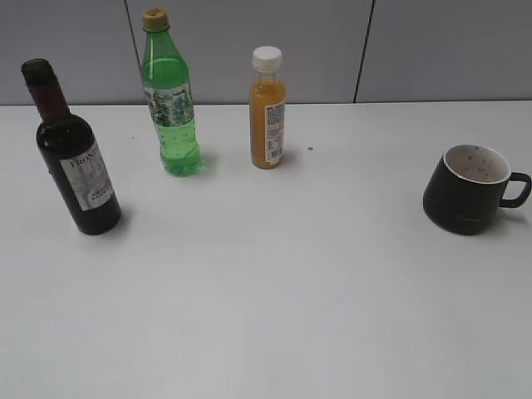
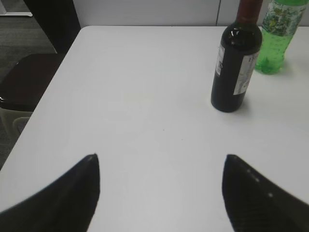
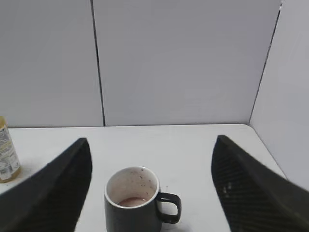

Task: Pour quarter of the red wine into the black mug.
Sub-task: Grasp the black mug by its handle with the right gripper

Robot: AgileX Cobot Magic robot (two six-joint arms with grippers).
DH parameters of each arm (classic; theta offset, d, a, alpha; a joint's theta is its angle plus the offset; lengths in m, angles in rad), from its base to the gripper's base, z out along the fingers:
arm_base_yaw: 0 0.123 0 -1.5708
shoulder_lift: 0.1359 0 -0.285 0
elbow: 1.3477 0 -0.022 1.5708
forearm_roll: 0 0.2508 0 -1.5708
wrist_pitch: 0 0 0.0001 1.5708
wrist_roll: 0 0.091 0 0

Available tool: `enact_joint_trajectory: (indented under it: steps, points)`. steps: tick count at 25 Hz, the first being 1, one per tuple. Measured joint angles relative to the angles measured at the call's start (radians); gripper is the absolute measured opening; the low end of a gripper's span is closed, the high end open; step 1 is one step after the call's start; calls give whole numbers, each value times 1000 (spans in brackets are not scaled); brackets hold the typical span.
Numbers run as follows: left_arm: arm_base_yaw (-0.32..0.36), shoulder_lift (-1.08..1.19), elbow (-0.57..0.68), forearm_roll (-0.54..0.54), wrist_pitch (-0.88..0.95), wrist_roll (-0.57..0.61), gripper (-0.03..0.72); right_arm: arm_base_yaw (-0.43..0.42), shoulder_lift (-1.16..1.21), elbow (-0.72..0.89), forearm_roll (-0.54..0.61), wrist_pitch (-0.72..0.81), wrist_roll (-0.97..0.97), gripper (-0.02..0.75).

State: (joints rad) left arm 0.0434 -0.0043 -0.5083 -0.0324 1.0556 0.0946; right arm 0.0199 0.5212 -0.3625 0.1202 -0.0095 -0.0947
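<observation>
The red wine bottle (image 1: 76,162) stands upright at the left of the white table, its top open with no cap; it also shows in the left wrist view (image 2: 234,63), ahead and to the right of my open, empty left gripper (image 2: 161,157). The black mug (image 1: 465,189) stands at the right, handle pointing right. In the right wrist view the mug (image 3: 133,199) stands between and beyond the fingers of my open right gripper (image 3: 152,140), with a little reddish liquid at its bottom. Neither gripper shows in the exterior view.
A bright green plastic bottle (image 1: 171,100) and a small orange juice bottle (image 1: 268,108) stand at the back of the table. The green bottle stands just behind the wine (image 2: 276,34). The table's left edge (image 2: 53,87) has a dark chair beside it. Grey wall panels stand behind.
</observation>
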Motion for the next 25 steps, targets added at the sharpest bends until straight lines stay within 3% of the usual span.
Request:
enact_joint_trajectory:
  steps: [6, 17, 25]
  points:
    - [0, 0, 0, 0, 0, 0, 589, 0, 149, 142, -6, -282, 9, 591]
    - [0, 0, 0, 0, 0, 0, 589, 0, 517, 271, -163, -812, 132, 630]
    - [0, 0, 0, 1, 0, 0, 589, 0, 762, 331, -103, -1128, 124, 630]
